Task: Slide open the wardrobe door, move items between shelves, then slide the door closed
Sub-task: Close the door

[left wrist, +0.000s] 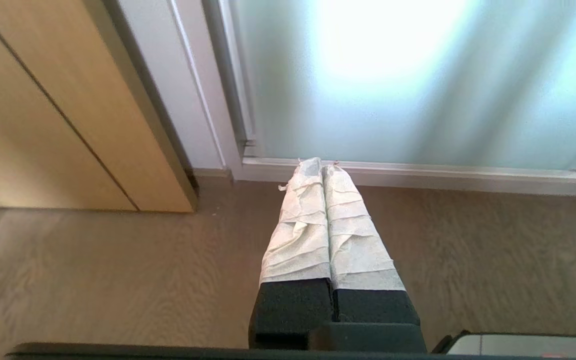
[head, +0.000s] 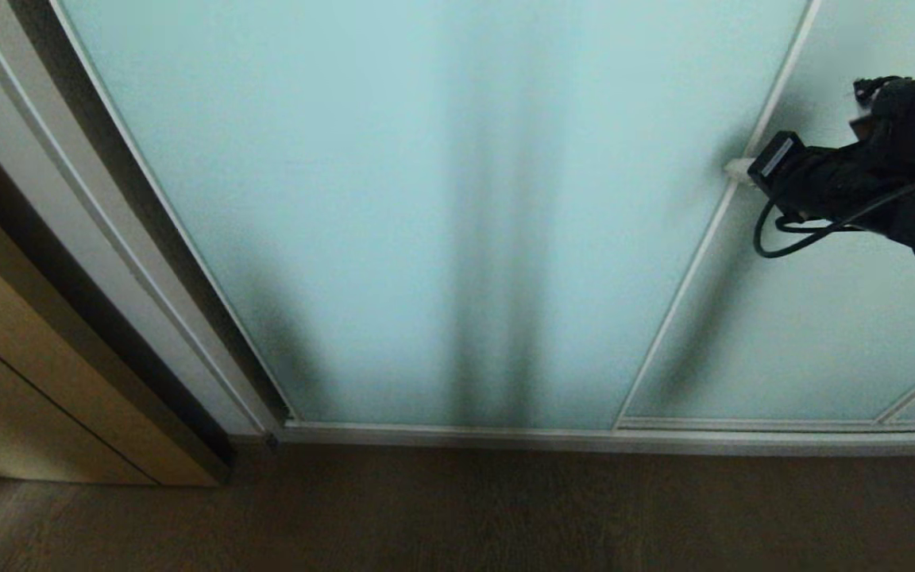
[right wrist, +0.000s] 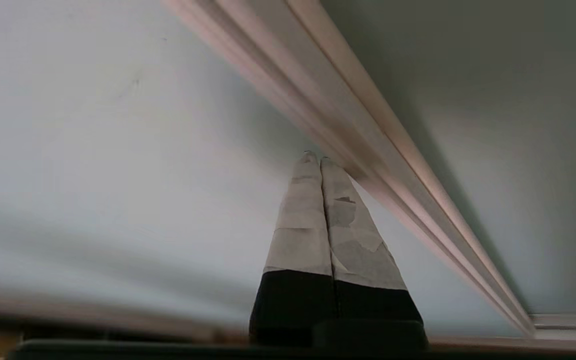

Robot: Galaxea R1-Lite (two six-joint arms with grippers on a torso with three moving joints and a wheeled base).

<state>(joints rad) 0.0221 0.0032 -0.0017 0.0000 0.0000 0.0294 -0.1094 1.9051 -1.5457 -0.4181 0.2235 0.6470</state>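
Observation:
The sliding wardrobe door [head: 426,199], frosted pale aqua glass in a slim white frame, fills the head view and stands closed. My right gripper [head: 735,168] reaches in from the right, shut and empty. Its taped tips are at the door's upright white frame strip [head: 708,238]. In the right wrist view the shut tips [right wrist: 316,159] lie against that strip [right wrist: 368,140], beside the glass [right wrist: 118,125]. My left gripper [left wrist: 317,162] is shut, empty and parked low, pointing at the door's bottom rail [left wrist: 418,172]. The items and the shelves are hidden behind the door.
A tan wood-grain panel [head: 21,373] stands at the left, beside the white wardrobe side frame [head: 108,238]. Brown floor [head: 505,516] runs along the bottom track [head: 584,438]. A second glass panel [head: 839,334] lies right of the frame strip.

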